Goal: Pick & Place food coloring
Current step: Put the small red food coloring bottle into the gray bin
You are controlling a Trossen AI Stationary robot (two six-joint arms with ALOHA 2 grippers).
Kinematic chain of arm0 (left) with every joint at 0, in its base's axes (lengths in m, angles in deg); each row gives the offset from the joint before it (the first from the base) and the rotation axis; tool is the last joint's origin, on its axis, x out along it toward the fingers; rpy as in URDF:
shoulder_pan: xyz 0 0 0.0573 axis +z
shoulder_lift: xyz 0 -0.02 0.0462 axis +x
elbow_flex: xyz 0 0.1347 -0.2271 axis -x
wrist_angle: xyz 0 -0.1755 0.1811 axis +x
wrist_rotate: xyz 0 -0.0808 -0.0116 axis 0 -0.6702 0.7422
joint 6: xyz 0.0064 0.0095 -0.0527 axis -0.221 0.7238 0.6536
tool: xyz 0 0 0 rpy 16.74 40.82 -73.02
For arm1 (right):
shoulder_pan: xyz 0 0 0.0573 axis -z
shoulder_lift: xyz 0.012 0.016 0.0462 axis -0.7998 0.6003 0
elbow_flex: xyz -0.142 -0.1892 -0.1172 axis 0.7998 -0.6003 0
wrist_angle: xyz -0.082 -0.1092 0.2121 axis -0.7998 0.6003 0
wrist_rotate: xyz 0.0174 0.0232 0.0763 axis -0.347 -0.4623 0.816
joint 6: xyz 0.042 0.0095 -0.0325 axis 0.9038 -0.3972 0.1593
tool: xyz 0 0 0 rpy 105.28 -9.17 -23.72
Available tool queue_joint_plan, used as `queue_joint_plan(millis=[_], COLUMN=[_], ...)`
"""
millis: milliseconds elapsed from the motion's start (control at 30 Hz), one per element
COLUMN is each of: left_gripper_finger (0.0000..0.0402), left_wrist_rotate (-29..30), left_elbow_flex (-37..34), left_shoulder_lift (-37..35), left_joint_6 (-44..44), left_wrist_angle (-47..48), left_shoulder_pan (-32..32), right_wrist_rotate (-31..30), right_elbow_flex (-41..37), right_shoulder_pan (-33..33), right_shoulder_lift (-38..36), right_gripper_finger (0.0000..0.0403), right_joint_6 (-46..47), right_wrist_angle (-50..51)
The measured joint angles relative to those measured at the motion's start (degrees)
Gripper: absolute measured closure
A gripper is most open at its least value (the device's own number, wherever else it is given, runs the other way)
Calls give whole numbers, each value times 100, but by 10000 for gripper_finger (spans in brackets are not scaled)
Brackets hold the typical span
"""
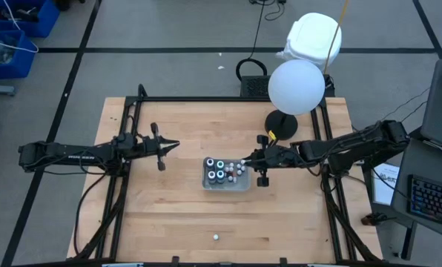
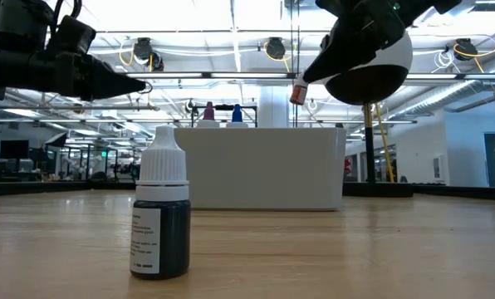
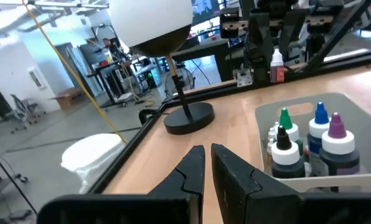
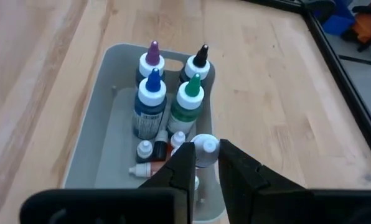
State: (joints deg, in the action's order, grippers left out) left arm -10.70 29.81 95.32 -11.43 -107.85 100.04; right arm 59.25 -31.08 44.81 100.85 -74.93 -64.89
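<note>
A clear tray (image 1: 206,182) stands mid-table with tall bottles tipped purple, black, blue and green (image 4: 153,93) and a few tiny food coloring bottles (image 4: 145,150) in it. My right gripper (image 1: 243,162) hovers over the tray's right end, shut on one tiny bottle with a white top and red label (image 3: 276,66). My left gripper (image 1: 173,146) stands level to the tray's left, shut and holding nothing. Another small dark bottle (image 2: 160,212) stands upright on the table near the front edge (image 1: 216,237). My right gripper pinches the tiny bottle between its two fingers, whose ends lie on either side of its round white top (image 4: 205,150). The fingers slant down from the table's right side. The bottle (image 2: 298,90) hangs at the fingertips, lifted clear above the tray.
A lamp with a white globe (image 1: 296,86) on a black round base (image 1: 282,123) stands behind the tray, close to my right arm. A black frame (image 1: 228,99) borders the table. Bare wood lies in front of the tray and to its left.
</note>
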Motion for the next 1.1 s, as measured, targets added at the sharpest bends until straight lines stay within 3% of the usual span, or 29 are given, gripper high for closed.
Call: queue_joint_plan(millis=[133,333,733,1100], left_gripper_finger=[364,364,364,364], left_wrist_rotate=[0,2,2,2], left_elbow_flex=[0,1,2,2], left_shoulder_lift=[0,0,0,0], left_joint_6=[-295,-341,-339,-337], left_wrist_angle=[4,86,12,2], left_shoulder_pan=[-1,0,-1,0], right_wrist_rotate=[7,38,928,1368], right_elbow_flex=[89,538,1661,1858], right_shoulder_pan=[147,375,505,507], right_shoulder_lift=[0,190,1370,1983], right_gripper_finger=[360,360,360,360], right_joint_6=[105,344,72,-87], right_wrist_angle=[110,1038,1962,1710])
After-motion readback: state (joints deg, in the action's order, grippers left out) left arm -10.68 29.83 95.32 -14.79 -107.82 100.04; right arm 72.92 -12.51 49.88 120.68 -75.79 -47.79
